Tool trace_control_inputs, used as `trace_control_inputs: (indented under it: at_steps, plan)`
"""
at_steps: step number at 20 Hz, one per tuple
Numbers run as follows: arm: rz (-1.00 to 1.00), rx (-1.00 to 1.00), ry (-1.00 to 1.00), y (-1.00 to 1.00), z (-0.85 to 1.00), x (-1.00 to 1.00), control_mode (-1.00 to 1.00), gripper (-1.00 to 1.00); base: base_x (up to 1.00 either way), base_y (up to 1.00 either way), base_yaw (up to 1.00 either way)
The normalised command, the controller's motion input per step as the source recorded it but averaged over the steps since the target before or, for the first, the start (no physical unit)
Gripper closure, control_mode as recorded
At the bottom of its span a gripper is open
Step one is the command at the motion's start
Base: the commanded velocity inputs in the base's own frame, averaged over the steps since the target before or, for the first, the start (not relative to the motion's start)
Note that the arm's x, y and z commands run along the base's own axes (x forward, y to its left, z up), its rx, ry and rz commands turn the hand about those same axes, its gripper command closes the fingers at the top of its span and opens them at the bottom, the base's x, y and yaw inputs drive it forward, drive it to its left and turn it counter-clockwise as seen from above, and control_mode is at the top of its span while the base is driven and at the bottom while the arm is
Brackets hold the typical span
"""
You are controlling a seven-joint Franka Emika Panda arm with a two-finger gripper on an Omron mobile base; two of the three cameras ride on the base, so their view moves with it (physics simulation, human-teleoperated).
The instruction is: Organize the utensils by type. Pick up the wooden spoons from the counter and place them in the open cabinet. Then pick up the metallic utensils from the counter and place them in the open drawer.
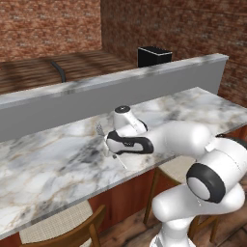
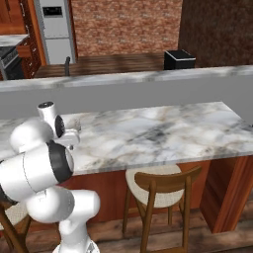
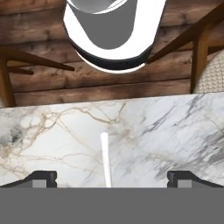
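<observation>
We have the gripper point(image 3: 109, 179) hanging over the counter point(image 1: 58, 159) with its jaws spread wide, pinching nothing. Between the two fingertips point(image 3: 41, 178), the hand view shows a slim pale utensil handle point(image 3: 105, 159) lying flat on the marble (its head is hidden). In the left base view, a slotted utensil head peeks out beside the wrist.

Arm point(image 1: 178, 137) low — fingers point(image 3: 43, 178) wide apart
</observation>
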Motion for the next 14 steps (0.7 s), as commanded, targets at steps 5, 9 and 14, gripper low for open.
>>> trace_control_inputs:
  at_steps: [5,9,14]
  plan:
    - [0.0,0.04,0.0,0.0,-0.34,0.34,-1.0,-1.0,0.0,0.0,0.0]
    - [0.0,0.09,0.0,0.0,-0.45,0.24,-1.0,-1.0,0.0,0.0,0.0]
    - [0.0,0.08,-0.04,0.0,-0.36,0.12,-1.0,-1.0,0.0,0.0,0.0]
